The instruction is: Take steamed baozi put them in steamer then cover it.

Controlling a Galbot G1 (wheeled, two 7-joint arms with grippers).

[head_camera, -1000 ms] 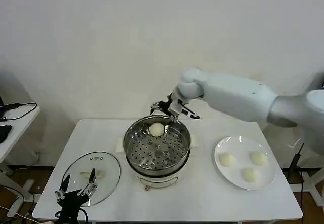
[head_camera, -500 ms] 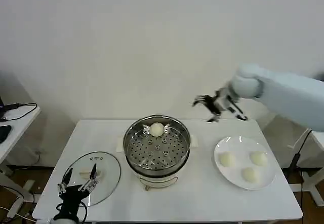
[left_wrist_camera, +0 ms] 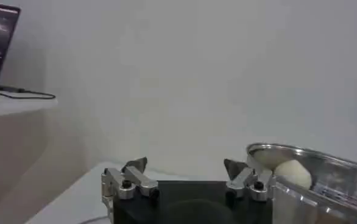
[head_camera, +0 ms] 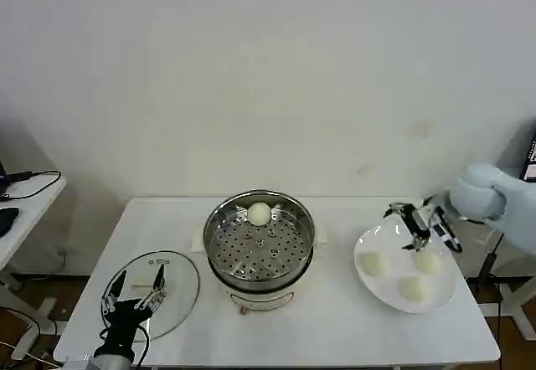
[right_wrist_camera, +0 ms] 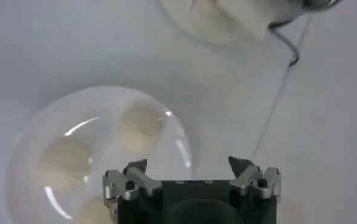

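Right hand (head_camera: 416, 227), fingers apart and empty, is poised over three cream-white buns (head_camera: 374, 263) right of shiny steel steamer (head_camera: 260, 246); descent and grasp judged next. Left hand (head_camera: 132, 289), open, is parked left of it.

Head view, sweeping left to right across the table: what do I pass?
Left gripper over the cover → steamer holding one baozi → white plate with three baozi, right gripper above it.

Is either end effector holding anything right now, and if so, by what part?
Nothing is held. The right end effector hangs open above the plate of baozi; the left end effector sits open over the cover.
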